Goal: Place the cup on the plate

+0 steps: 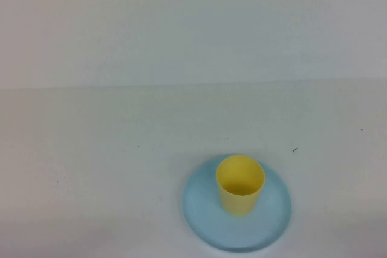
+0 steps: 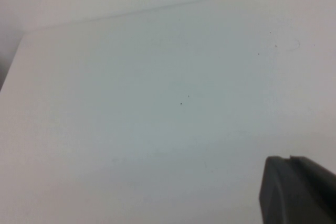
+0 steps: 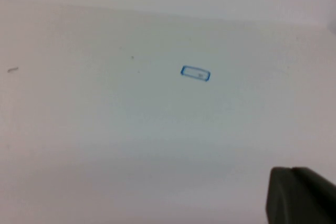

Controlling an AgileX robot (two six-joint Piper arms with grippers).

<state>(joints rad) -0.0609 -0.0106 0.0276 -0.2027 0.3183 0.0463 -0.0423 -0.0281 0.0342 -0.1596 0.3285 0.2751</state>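
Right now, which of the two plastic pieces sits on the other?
The yellow cup stands upright on the light blue plate, which lies flat on the table. Neither tool is near them.

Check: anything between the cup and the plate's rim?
Nothing: high view shows the cup upright on the plate, bare blue around it. Both grippers are out of that view.

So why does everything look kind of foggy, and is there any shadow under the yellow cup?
High view: soft and washed out; the cup stands upright on the plate, casting only a faint shadow. Left wrist view: hazy white table, the left gripper a dark blur at the edge. Right wrist view: equally soft, the right gripper blurred too.
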